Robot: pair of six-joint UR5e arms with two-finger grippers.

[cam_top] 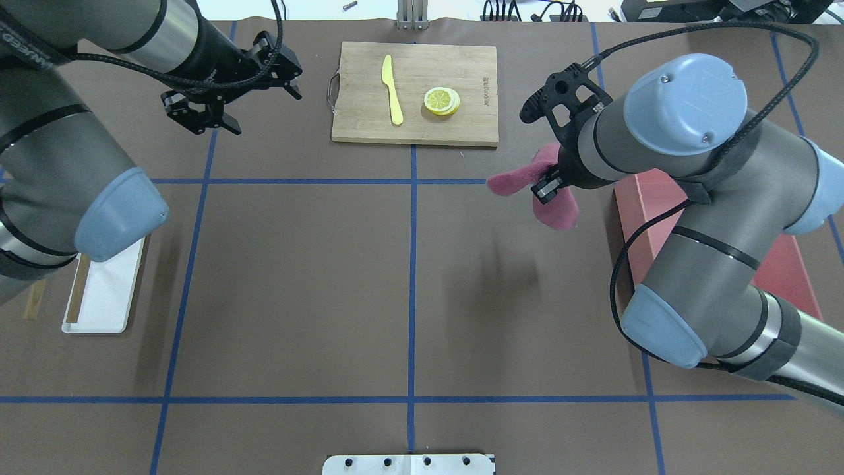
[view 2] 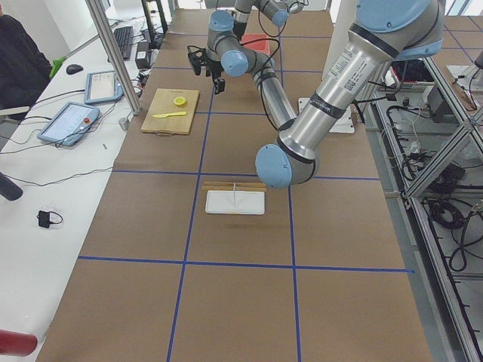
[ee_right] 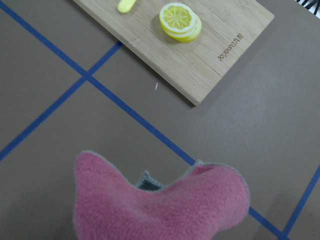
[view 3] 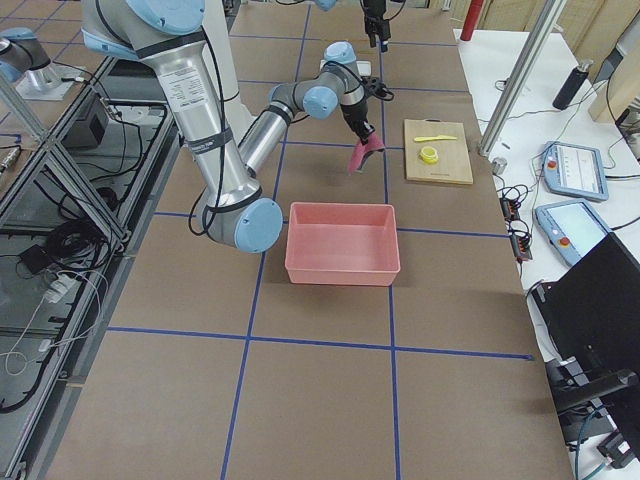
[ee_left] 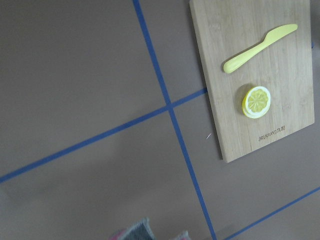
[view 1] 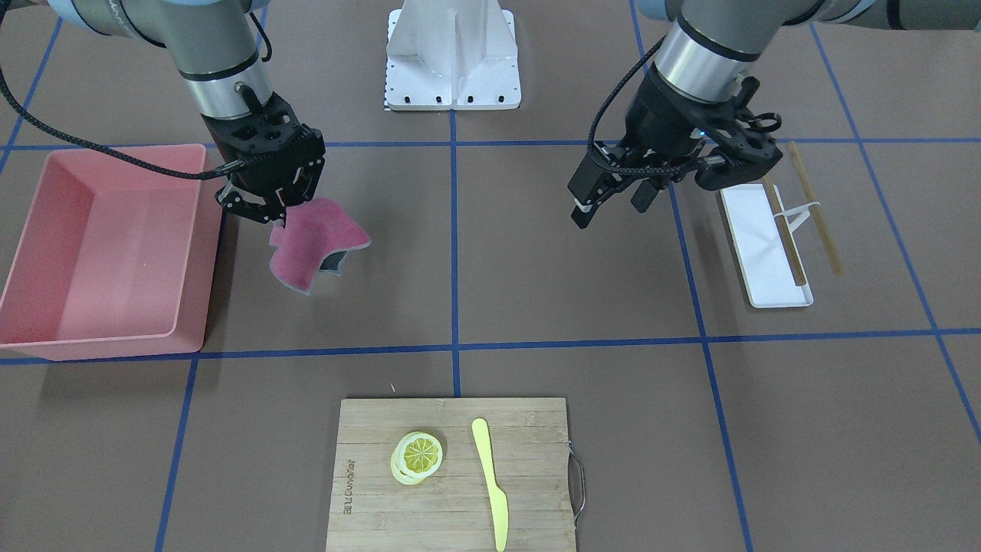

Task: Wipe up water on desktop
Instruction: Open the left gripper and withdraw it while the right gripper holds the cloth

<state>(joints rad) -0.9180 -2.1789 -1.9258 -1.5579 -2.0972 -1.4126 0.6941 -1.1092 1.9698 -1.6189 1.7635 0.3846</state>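
Observation:
The desktop (view 1: 536, 253) is a matte brown surface with a grid of blue tape lines; I see no water on it. My right gripper (view 1: 268, 211) is shut on a pink cloth (view 1: 314, 241) with a grey underside. It holds the cloth hanging above the desktop, just beside the pink bin. The cloth also shows in the overhead view (cam_top: 557, 208) and fills the bottom of the right wrist view (ee_right: 160, 205). My left gripper (view 1: 611, 203) is open and empty, hovering above the desktop near the white tray.
A pink bin (view 1: 100, 253) stands on my right side. A bamboo cutting board (view 1: 529, 445) at the far edge carries lemon slices (view 1: 418, 456) and a yellow knife (view 1: 490, 483). A white tray (view 1: 755, 222) with chopsticks (view 1: 816, 207) lies on my left side.

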